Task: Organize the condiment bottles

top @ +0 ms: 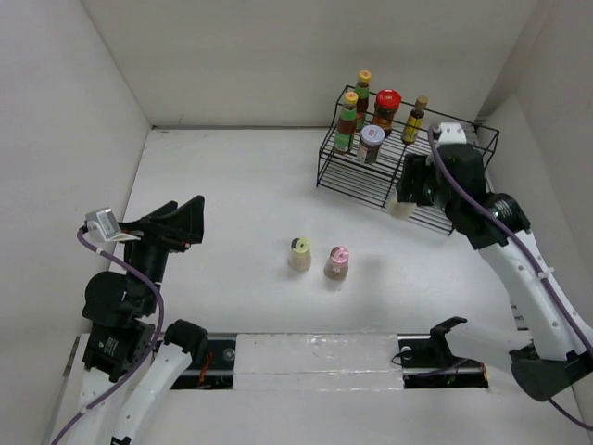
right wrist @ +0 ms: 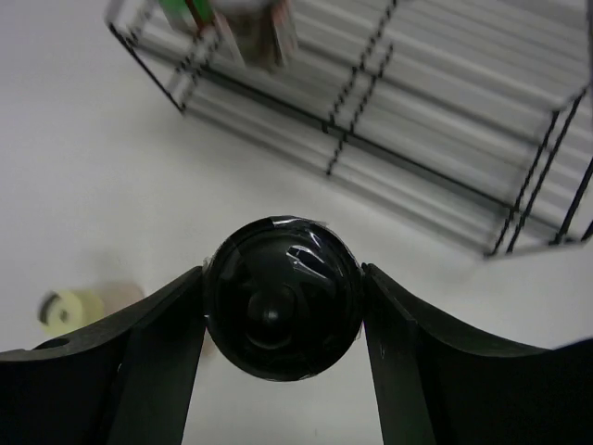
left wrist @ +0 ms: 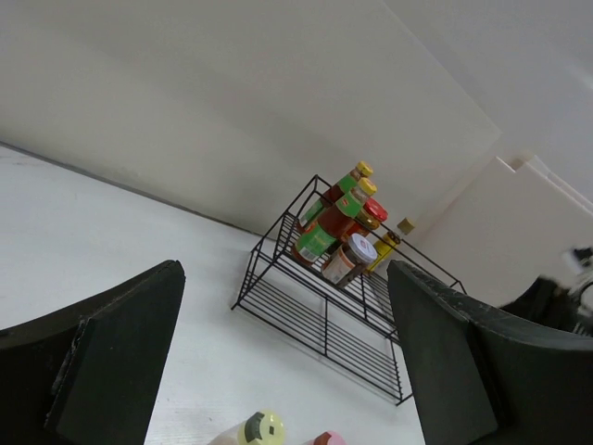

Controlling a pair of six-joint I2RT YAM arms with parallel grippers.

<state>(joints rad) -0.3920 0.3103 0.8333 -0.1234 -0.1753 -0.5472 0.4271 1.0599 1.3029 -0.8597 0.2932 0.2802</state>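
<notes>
Right gripper (top: 409, 197) clenched on the black-capped shaker (right wrist: 281, 311), at the wire rack (top: 371, 181) front shelf. It looks light, rigid, with a glossy, slippery cap, so I'd pinch below it. Left gripper (left wrist: 284, 306) gapes, holding nothing.

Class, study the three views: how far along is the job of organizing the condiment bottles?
Done: five bottles stand on the black wire rack. In hand: the right gripper is shut on the dark-topped shaker, near the rack. Left: the cream shaker and pink-capped shaker stand on the table; the left gripper is open, holding nothing.
</notes>
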